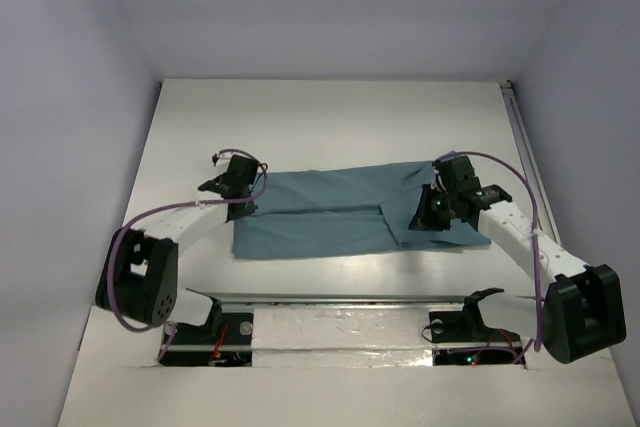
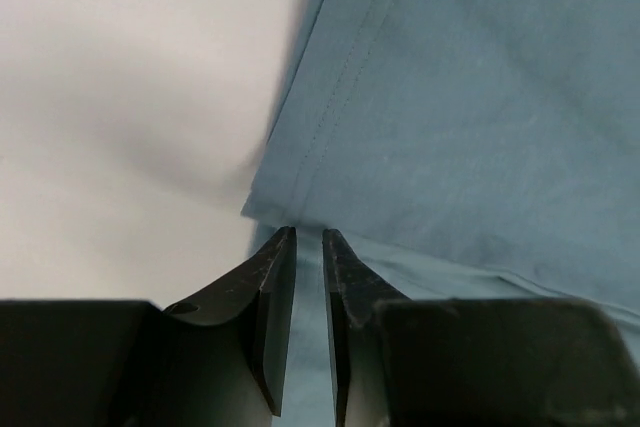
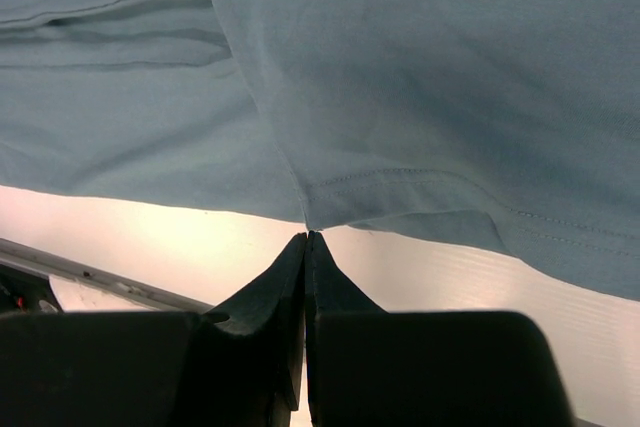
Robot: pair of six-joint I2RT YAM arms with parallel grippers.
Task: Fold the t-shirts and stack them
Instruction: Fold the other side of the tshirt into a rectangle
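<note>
Top external view first: the white worktop (image 1: pixel 330 117) carries one teal t-shirt (image 1: pixel 320 212). It's spread in a long band across the middle, running from the left side toward the right, closer to the near edge than the far one. Its right end is doubled over on itself, so there's a flap with a slanted edge there. The rest lies fairly flat with a few soft creases.

Handling-wise I'd call it light, floppy cotton. There's no stiffness, so it'll sag from wherever it's picked up, and a one-point lift would just bunch it. It's not fragile or really slippery, but it's thin enough that a shallow pinch could slide off. My guess is the stitched hems and corners are the spots to grab, since the doubled seam gives more to bite on. Taking two corners at once should hold an edge straight for a fold.

Right tool (image 3: pixel 306 239): the jaws are pressed together. The right wrist view shows a hemmed corner coming to a point right at the tips, but the cloth lies flat on the worktop below them, so it isn't pinched.

Left tool (image 2: pixel 307 237): the jaws are a thin slit apart at the shirt's left-end corner, beside a stitched hem. Cloth shows behind the gap, but whether any is caught between them I can't tell.
</note>
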